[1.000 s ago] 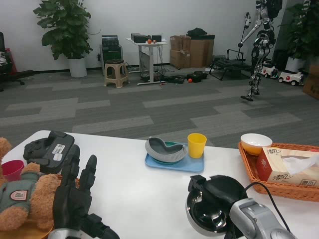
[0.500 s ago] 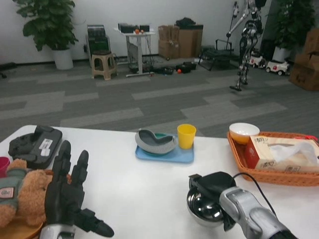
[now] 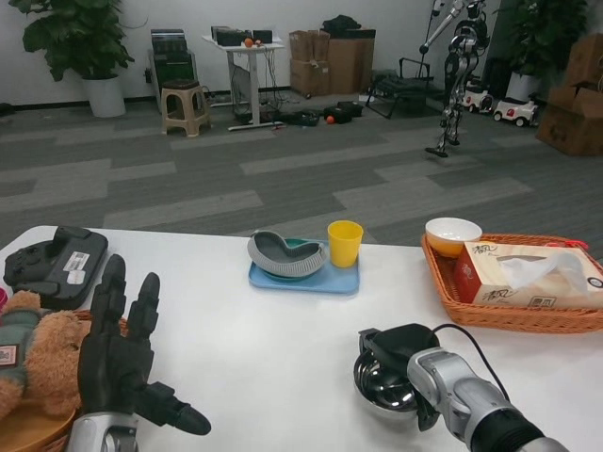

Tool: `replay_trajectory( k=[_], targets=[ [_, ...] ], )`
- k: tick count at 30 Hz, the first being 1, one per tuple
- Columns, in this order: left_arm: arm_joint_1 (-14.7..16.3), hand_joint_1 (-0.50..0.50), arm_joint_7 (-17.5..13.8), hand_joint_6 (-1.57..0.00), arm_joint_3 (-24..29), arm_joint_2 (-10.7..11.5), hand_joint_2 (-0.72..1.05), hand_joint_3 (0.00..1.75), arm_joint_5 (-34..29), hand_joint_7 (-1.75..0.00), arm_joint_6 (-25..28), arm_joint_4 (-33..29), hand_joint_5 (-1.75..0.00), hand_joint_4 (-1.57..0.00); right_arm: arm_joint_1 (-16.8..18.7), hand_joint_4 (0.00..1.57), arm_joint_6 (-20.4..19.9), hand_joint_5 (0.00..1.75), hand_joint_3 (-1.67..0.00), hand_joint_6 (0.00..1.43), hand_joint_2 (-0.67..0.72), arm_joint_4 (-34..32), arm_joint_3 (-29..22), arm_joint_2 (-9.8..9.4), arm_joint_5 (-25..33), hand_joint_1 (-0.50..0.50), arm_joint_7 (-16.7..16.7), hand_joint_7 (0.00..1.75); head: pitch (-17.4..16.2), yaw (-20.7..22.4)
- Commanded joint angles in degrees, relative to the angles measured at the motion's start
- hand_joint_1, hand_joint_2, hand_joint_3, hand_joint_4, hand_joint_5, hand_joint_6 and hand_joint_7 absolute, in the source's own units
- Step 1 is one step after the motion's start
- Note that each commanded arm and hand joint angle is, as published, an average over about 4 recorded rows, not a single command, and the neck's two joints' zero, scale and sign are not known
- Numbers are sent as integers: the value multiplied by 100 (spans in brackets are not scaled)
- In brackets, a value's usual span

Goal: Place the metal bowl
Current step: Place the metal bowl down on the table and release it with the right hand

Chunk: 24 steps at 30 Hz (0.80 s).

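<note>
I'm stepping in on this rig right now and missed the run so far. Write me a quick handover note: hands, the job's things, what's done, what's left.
Right hand: grips the metal bowl at its rim, low over the white table, near the front right edge.
Left hand: holds nothing, fingers spread, raised at front left beside the teddy bear.
Done: bowl is in hand and down at the table; whether it already rests there cannot be told.
Left: set it down fully, release, draw the right hand back.
Nearby: blue tray with yellow cup, wicker basket to the right.
</note>
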Motion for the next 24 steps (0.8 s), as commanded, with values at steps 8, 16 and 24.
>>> replay_trajectory(
  k=[8,16,24],
  targets=[
    [2,-50,7,0,-6,-3,-64,0,-68,0,-39,17,-10,0,283,24,-24,165,-131,1,-34,-181,-187,68,0,-6,-9,168,-96,20],
    [22,-50,7,0,-6,-3,-64,0,-79,0,-39,17,-10,0,593,6,2,70,-81,0,-5,-767,-430,7,17,-24,4,162,-89,67],
    [27,-50,7,0,3,-3,-64,0,-79,0,-39,24,-10,0,830,2,321,56,-8,0,53,-1345,-575,-88,283,-42,270,141,-85,79]
  ],
)
